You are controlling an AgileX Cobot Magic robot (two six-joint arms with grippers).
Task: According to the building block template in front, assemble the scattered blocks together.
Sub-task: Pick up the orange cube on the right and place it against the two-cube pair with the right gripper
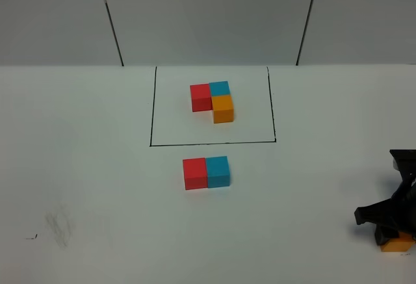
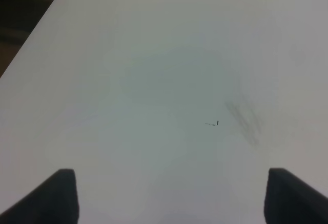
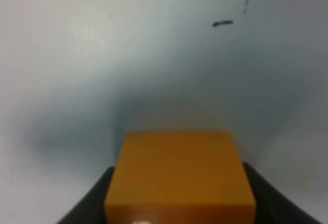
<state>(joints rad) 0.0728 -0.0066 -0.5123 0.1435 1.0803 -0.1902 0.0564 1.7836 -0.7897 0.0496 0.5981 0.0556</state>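
The building block template (image 1: 213, 101), a red, teal-blue and orange L, sits inside the black drawn rectangle (image 1: 151, 112). Just in front of the frame, the loose red block (image 1: 194, 173) and teal-blue block (image 1: 218, 171) stand side by side and touching. At the near right corner of the table, my right gripper (image 1: 392, 234) is shut on the orange block (image 1: 398, 243). The right wrist view shows that orange block (image 3: 179, 175) filling the space between the dark fingers (image 3: 95, 201). My left gripper (image 2: 171, 196) is open over bare table, out of the high view.
A grey smudge (image 1: 60, 225) and a small black mark (image 1: 31, 236) lie at the near left of the white table. The left wrist view shows the same smudge (image 2: 245, 119) and the table's edge (image 2: 31, 37). Grey wall panels stand behind.
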